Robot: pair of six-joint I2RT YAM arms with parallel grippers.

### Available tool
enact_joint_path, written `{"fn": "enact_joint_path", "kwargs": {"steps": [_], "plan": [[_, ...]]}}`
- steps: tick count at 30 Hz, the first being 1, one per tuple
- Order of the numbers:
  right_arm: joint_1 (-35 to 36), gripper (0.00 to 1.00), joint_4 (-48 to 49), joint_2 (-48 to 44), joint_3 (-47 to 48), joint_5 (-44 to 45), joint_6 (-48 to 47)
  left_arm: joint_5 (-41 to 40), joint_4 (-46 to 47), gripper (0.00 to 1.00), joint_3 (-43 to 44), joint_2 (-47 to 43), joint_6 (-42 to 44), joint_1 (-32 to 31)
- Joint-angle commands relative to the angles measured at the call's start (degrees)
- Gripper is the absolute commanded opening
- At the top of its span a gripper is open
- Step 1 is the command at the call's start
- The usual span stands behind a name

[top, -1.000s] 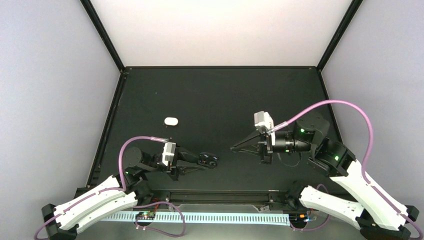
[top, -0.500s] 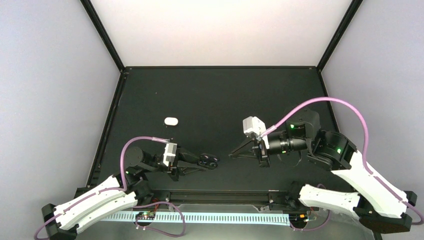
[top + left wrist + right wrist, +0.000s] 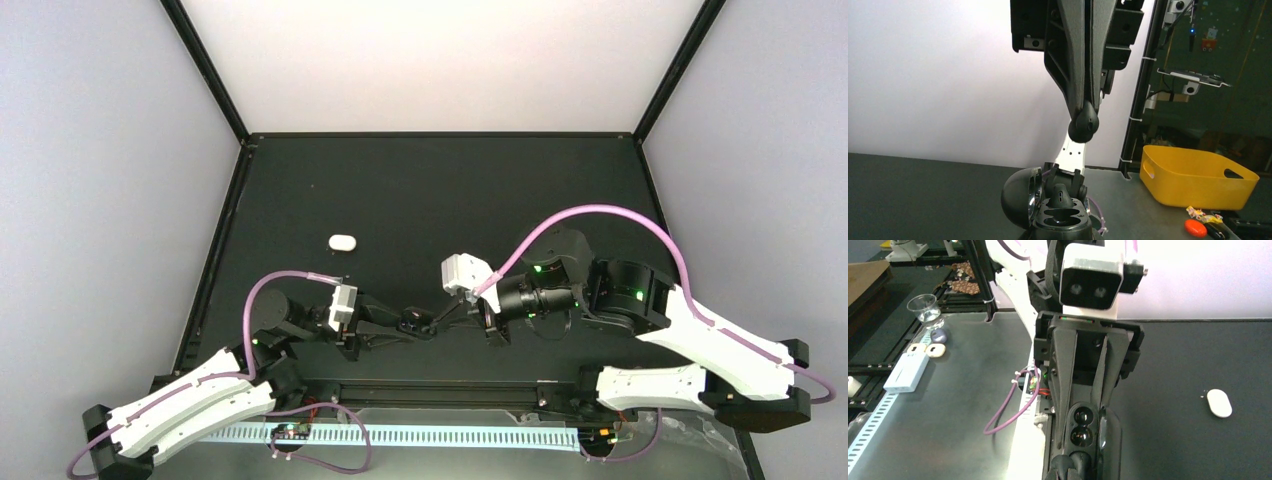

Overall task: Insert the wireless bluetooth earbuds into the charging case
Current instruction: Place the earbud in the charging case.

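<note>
Two wells (image 3: 1080,426) are presented by the open black charging case (image 3: 1055,220), clamped in the left gripper (image 3: 408,322); just before the case's open face a black earbud (image 3: 1084,124) is pinched in the closed tips of the right gripper (image 3: 437,318). Should the bud be released tilted or off-centre, it could be caught on the case's rim or dropped beside it. A white case (image 3: 342,242) is seen well beyond the black one.

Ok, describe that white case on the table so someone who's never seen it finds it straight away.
Take the black table and look at its left half, beyond the left gripper. A small white oval case lies there closed, alone. The black case, open, sits clamped in that gripper; this one is white and untouched.
</note>
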Motion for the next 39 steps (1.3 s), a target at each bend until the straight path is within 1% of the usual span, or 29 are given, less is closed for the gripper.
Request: {"fn": "enact_joint_path", "kwargs": {"steps": [1, 7, 17, 28, 39], "plan": [[0.55, 0.01, 4.36, 0.31, 0.19, 1.19, -0.22, 0.99, -0.65, 0.01, 2.41, -0.25, 1.49, -0.32], [0.73, 0.01, 4.76, 1.21, 1.01, 1.56, -0.23, 0.99, -1.24, 0.01, 2.51, -0.28, 1.73, -0.27], [2.31, 0.01, 7.03, 2.14, -0.41, 2.04, 0.95, 0.47, -1.25, 0.02, 2.42, -0.10, 1.66, -0.27], [3.23, 0.01, 4.49, 3.73, 0.37, 6.42, 0.27, 0.38, -1.55, 0.02, 2.24, -0.16, 1.73, -0.27], [4.35, 0.01, 2.87, 5.26, 1.86, 7.82, -0.19, 0.13, -1.87, 0.02, 2.05, -0.41, 1.81, -0.27]]}}
